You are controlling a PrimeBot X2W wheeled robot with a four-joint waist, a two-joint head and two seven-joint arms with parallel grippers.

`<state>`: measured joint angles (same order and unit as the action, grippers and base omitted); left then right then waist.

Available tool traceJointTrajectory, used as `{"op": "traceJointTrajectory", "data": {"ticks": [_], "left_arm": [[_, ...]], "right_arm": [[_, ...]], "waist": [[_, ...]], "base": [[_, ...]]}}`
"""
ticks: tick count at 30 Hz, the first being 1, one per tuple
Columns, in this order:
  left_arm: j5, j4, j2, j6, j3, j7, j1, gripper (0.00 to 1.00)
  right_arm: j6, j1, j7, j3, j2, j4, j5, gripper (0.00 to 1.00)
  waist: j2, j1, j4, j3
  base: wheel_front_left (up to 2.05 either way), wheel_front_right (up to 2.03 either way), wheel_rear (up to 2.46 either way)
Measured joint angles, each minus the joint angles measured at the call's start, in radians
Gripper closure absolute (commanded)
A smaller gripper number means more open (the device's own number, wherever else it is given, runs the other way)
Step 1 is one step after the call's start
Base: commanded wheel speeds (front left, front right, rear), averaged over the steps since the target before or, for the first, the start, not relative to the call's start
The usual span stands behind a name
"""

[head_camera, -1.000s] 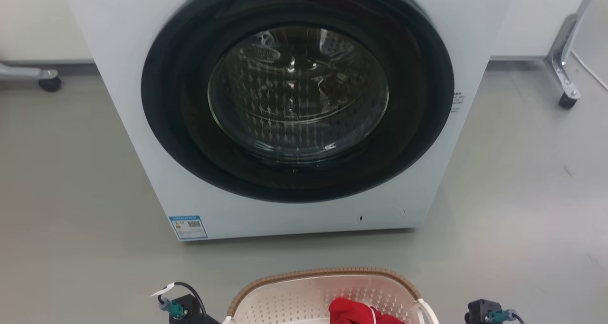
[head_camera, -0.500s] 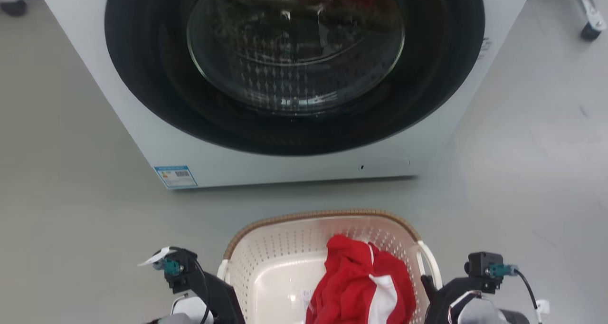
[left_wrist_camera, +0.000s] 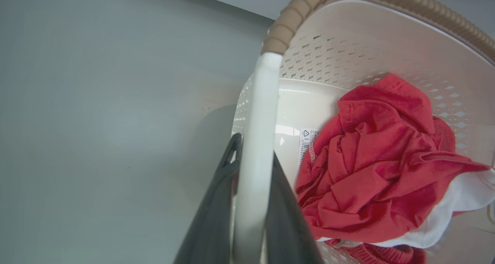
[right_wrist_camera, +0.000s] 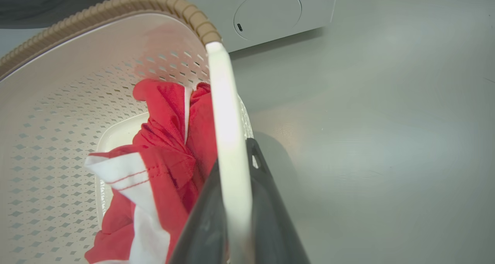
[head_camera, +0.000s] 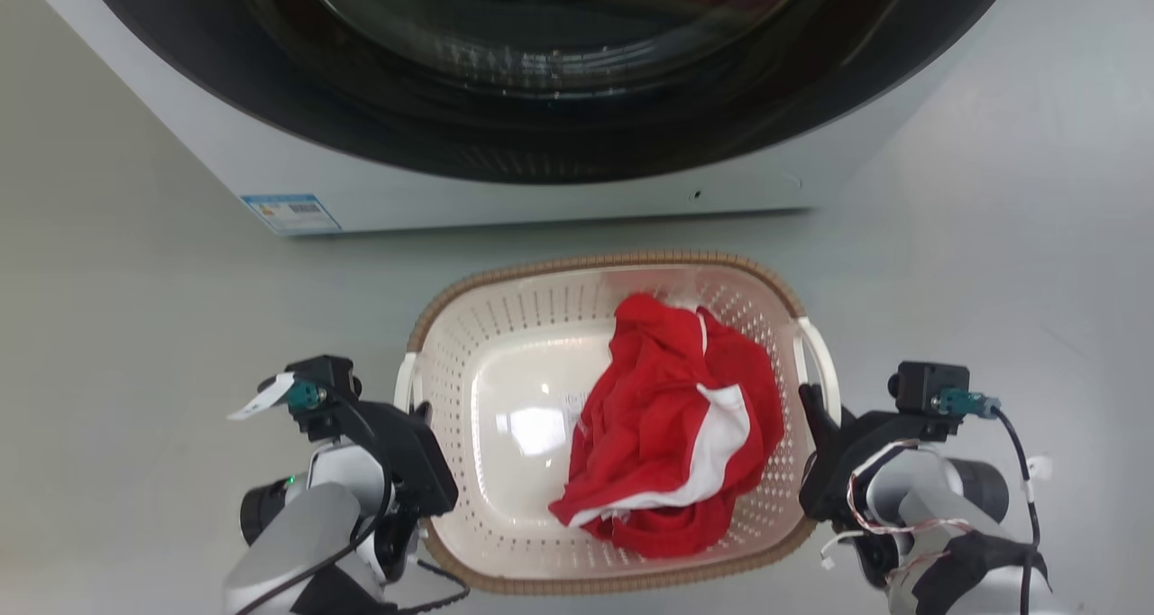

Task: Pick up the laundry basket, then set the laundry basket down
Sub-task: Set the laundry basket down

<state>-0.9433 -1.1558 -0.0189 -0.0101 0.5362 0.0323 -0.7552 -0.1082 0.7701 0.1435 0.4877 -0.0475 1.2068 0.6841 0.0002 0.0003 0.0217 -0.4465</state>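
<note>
The laundry basket (head_camera: 622,258) sits low in front of the washer (head_camera: 559,202), one long side facing the door, squarely between your two arms over the grey floor (head_camera: 135,344). A tight shadow hugs its sides in both wrist views, but you cannot tell from these pictures whether the base touches the floor or hangs just above it. A crumpled red and white garment (head_camera: 676,417) lies inside, heaped toward the right half, so expect that side to weigh a little more.

The white loop handles explain this hold. With one on each short side, they give you a matched two-arm grip that should carry the tub level. Your left pincer (left_wrist_camera: 253,159) is pinching the left handle (left_wrist_camera: 258,101), one dark finger on the outer face and one on the inner, with the strap running straight up between them. Your right pincer (right_wrist_camera: 234,157) mirrors it, clamped on the right handle (right_wrist_camera: 226,101) in the same way.

So the basket lies between the pincers and touches both, each handle caught edge-on. By the look of it, you are past the lift and lowering the basket to set it down. Move both arms together, since uneven height would likely tilt the tub and slide the garment toward the low side
</note>
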Motion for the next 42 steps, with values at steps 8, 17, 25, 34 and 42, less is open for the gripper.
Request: {"op": "traceJointTrajectory", "data": {"ticks": [8,17,25,34,42], "left_arm": [[0.023,0.007,-0.004,0.001,0.002,-0.043,-0.084,1.00],[0.040,0.020,-0.007,0.002,0.011,-0.093,-0.188,1.00],[0.070,0.011,-0.009,0.001,0.015,-0.145,-0.242,1.00],[0.084,-0.009,-0.009,0.003,0.019,-0.183,-0.270,1.00],[0.082,-0.038,0.001,0.021,0.022,-0.178,-0.271,1.00]], "right_arm": [[0.013,0.082,0.034,-0.003,-0.009,-0.011,-0.007,1.00],[0.029,0.166,0.062,-0.019,-0.024,-0.027,-0.007,1.00],[0.039,0.207,0.079,-0.017,-0.029,-0.028,-0.018,1.00],[0.057,0.237,0.087,-0.014,-0.026,-0.020,-0.033,1.00],[0.070,0.244,0.088,-0.013,-0.025,-0.002,-0.043,1.00]], "waist": [[0.0000,-0.0001,-0.005,-0.119],[0.0001,-0.0001,-0.016,-0.252],[0.0000,-0.0001,-0.030,-0.345],[0.0000,-0.0002,-0.038,-0.401],[-0.0002,-0.0003,-0.036,-0.418]], "base": [[0.00,0.00,0.00],[0.00,0.00,0.00],[0.00,0.00,0.00],[0.00,0.00,0.00],[0.00,0.00,0.00]]}}
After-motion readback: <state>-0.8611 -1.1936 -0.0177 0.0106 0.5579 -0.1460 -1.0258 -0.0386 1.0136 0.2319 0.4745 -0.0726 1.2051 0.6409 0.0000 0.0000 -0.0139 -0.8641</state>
